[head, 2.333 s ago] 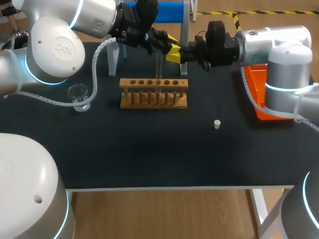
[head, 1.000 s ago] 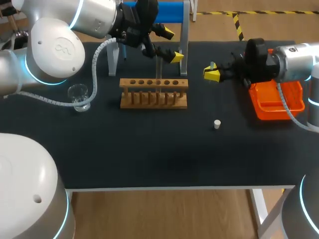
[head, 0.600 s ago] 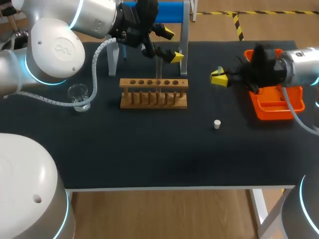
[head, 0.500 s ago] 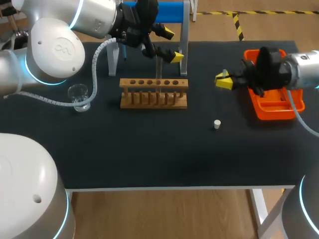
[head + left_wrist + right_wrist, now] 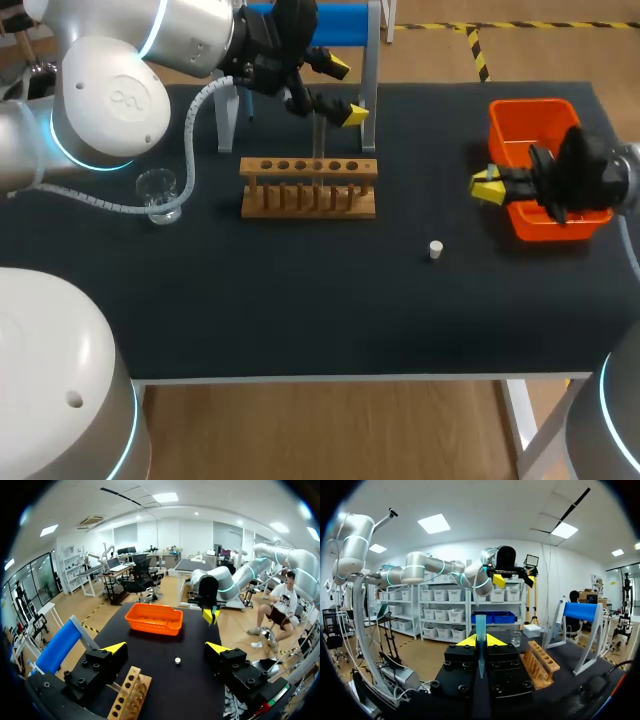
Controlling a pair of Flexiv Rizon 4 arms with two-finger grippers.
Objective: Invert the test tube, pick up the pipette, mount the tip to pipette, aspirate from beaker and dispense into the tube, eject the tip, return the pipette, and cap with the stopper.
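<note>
A clear test tube point(image 5: 318, 138) stands upright in the wooden rack point(image 5: 308, 187). My left gripper point(image 5: 345, 92) hangs open just above and behind the tube, holding nothing; in its own view its fingers point(image 5: 116, 647) stand wide apart above the rack point(image 5: 131, 699). My right gripper point(image 5: 487, 187) is above the orange tray's left edge, shut on a small teal pipette tip point(image 5: 480, 639) that stands upright between its yellow tips point(image 5: 480, 641). The white stopper point(image 5: 435, 249) lies on the black table. A glass beaker point(image 5: 158, 193) stands left of the rack.
A stand with a blue bar point(image 5: 335, 20) rises behind the rack at the table's far edge. The orange tray point(image 5: 154, 619) lies at the table's right, the stopper point(image 5: 177, 660) between it and the rack. Bare table surface spreads along the front.
My right arm has drawn back to the right and toward the front, away from the rack, with the pipette tip in its gripper. The left arm has not moved.
</note>
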